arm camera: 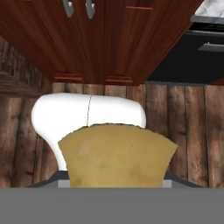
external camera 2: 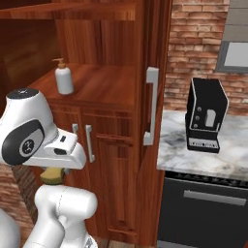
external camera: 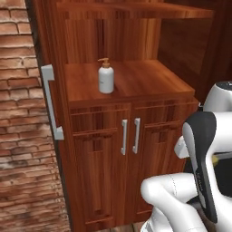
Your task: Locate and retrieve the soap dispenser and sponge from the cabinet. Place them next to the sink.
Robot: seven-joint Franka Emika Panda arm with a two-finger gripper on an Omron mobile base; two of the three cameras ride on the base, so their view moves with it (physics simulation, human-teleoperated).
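Observation:
The soap dispenser (external camera: 106,77) (external camera 2: 63,77), a pale bottle with a tan pump, stands upright on the shelf in the niche of the reddish-brown cabinet (external camera: 102,163) (external camera 2: 118,160). The two narrow lower doors are closed. My gripper (external camera 2: 54,170) hangs low in front of those doors, pointing down at the floor, and is shut on the yellow sponge (arm camera: 116,155) (external camera 2: 52,178). In the hand view the sponge covers the fingertips. A sliver of the sponge (external camera: 222,158) shows behind my arm in the left base view. The sink is out of view.
Open upper cabinet doors with silver bar handles (external camera: 50,102) (external camera 2: 151,106) stick out on both sides of the niche. A black coffee machine (external camera 2: 206,115) stands on the marble counter (external camera 2: 172,155) to the right, above a black appliance front (external camera 2: 208,208). A brick wall (external camera: 20,136) is on the left. Wooden floor (arm camera: 188,131) lies below.

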